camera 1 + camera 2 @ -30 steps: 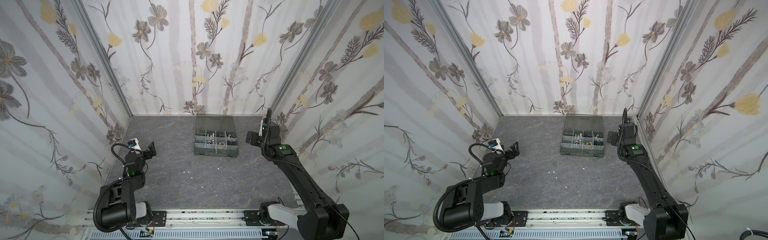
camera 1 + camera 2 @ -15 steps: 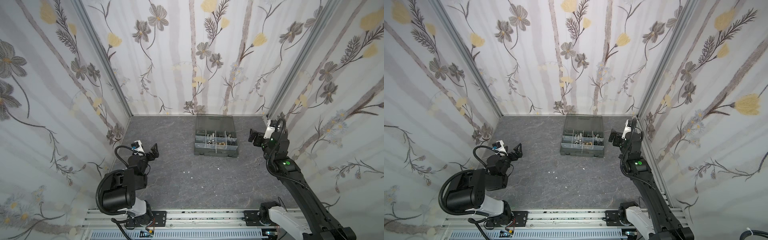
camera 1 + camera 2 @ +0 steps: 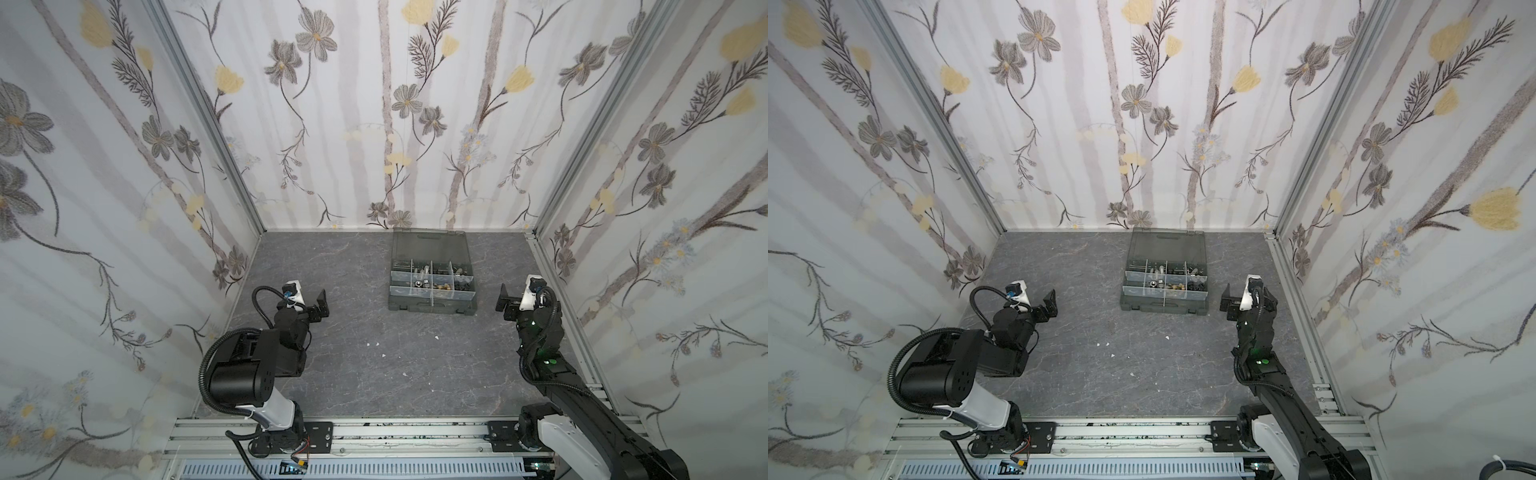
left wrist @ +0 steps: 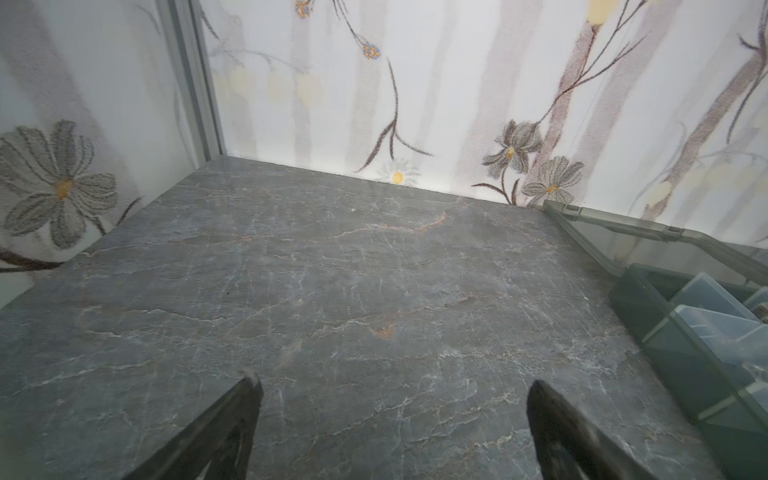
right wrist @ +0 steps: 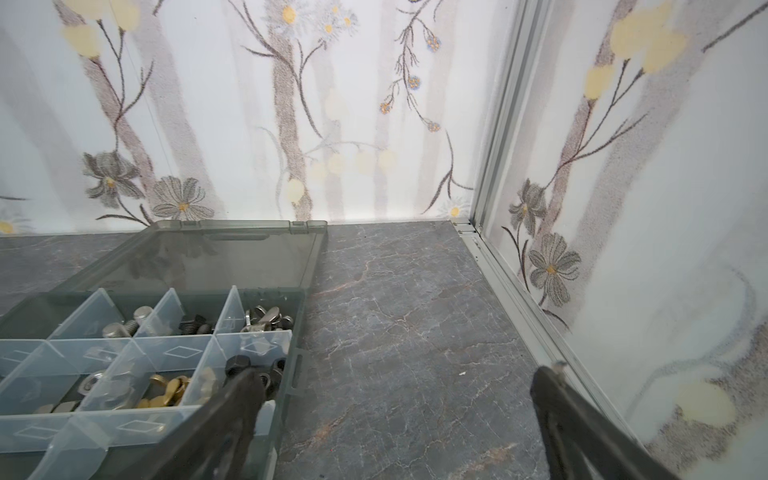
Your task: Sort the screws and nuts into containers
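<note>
The dark grey organiser case (image 3: 432, 308) (image 3: 1165, 307) lies open at the back of the floor, its smoky lid (image 3: 430, 245) flat behind it. Its containers hold sorted parts. The right wrist view shows silver screws (image 5: 124, 328), black screws (image 5: 195, 326), silver wing nuts (image 5: 266, 318), brass wing nuts (image 5: 166, 392) and black nuts (image 5: 239, 363). My right gripper (image 3: 504, 301) (image 5: 405, 374) hangs open and empty just right of the case. My left gripper (image 3: 321, 307) (image 4: 392, 384) is open and empty over bare floor, well left of the case (image 4: 673, 374).
A few tiny white specks (image 3: 376, 344) lie on the grey marbled floor in front of the case. Flowered walls close in three sides, with a metal rail (image 5: 519, 316) along the right wall near my right gripper. The arms' mounting rail (image 3: 374, 432) runs along the front.
The left gripper has moved slightly toward the middle. The right gripper has dropped and come nearer, from beside the case's far end to beside its front corner. Both stayed open.
</note>
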### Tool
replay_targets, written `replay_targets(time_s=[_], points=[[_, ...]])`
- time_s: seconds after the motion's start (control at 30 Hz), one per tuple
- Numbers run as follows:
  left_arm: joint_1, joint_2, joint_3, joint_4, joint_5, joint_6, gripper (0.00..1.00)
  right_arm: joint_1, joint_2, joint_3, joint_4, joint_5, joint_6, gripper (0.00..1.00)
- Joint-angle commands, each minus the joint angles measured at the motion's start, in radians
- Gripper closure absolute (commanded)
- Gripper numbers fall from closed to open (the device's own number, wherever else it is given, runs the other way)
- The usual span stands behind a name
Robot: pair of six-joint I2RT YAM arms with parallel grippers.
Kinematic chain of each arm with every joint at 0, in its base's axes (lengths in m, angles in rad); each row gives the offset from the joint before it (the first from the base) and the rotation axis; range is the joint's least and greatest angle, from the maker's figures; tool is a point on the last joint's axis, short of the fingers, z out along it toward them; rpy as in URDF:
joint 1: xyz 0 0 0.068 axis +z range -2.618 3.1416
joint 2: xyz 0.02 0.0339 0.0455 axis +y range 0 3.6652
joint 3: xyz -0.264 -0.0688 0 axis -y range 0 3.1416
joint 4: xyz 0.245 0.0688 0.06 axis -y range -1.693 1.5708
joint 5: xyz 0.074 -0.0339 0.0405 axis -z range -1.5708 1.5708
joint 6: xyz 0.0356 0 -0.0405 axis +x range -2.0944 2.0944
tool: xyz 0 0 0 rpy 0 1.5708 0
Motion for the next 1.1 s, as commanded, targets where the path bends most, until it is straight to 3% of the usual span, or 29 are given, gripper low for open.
replay_targets(time_s=[0.0, 0.27, 0.53, 0.7, 0.9, 1.07], points=[[-0.001, 0.001, -0.001, 0.065, -0.047, 0.011, 0.00, -0.005, 0.067, -0.062, 0.239, 0.029, -0.011, 0.00], [-0.001, 0.002, 0.000, 0.065, -0.050, 0.012, 0.00, -0.017, 0.348, -0.189, 0.643, -0.001, 0.030, 0.00], [-0.001, 0.002, 0.006, 0.050, -0.038, 0.018, 0.00, -0.038, 0.536, -0.142, 0.778, -0.053, -0.010, 0.00], [-0.001, 0.002, 0.008, 0.049, -0.039, 0.017, 0.00, -0.051, 0.636, -0.145, 0.891, -0.021, 0.009, 0.00], [-0.002, 0.002, 0.009, 0.049, -0.039, 0.017, 0.00, -0.074, 0.625, -0.085, 0.748, -0.032, 0.042, 0.00], [-0.001, 0.002, 0.008, 0.048, -0.039, 0.017, 0.00, -0.075, 0.626, -0.084, 0.752, -0.035, 0.043, 0.00]])
